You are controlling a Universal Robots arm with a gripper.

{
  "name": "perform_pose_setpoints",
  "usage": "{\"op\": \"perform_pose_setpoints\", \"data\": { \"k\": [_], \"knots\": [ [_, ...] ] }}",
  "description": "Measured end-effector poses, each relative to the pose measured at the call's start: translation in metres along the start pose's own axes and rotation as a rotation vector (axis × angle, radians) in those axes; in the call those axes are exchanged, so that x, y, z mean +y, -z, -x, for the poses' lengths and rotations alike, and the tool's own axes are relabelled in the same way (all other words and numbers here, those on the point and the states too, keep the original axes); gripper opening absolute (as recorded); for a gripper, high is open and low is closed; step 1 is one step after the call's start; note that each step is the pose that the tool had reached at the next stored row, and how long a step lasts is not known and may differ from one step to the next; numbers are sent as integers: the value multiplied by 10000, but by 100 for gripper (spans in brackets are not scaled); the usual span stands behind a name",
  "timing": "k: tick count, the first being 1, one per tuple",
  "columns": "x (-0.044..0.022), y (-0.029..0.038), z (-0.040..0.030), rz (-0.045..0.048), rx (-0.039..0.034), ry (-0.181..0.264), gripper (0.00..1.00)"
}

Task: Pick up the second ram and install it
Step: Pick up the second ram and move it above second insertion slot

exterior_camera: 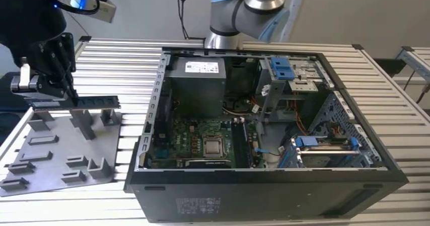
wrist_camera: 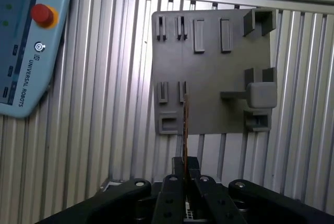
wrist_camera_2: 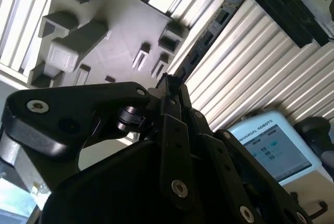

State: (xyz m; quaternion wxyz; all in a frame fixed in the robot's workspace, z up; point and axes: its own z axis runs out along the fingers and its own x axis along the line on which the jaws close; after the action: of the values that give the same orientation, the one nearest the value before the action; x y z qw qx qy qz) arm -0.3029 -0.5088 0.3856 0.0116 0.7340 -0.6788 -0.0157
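In the exterior view the second ram [exterior_camera: 90, 102] is a dark slim bar, held level just above the tall posts of the grey holder plate [exterior_camera: 60, 153], at that view's left. My gripper [exterior_camera: 48, 99] is shut on the middle of it. In the first wrist view the ram [wrist_camera: 185, 122] is edge-on, a thin line running out from between the closed fingers [wrist_camera: 176, 182] over the plate [wrist_camera: 214, 78]. In the second wrist view the ram [wrist_camera_2: 201, 46] reaches out from the gripper [wrist_camera_2: 169, 85] as a dark strip.
The open computer case [exterior_camera: 376, 150] lies on the slatted metal table [exterior_camera: 128, 60], with the motherboard [exterior_camera: 201, 140] and its memory slots [exterior_camera: 240, 144] exposed. Blue drive-bay clips [exterior_camera: 282, 67] sit at the case's far side. A teach pendant [wrist_camera: 26, 41] lies near the plate.
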Motion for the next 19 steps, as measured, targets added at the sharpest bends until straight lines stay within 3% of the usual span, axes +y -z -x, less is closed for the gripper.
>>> {"op": "perform_pose_setpoints", "data": {
  "k": [19],
  "knots": [
    [-462,39,-36,6,0,0,14]
  ]
}}
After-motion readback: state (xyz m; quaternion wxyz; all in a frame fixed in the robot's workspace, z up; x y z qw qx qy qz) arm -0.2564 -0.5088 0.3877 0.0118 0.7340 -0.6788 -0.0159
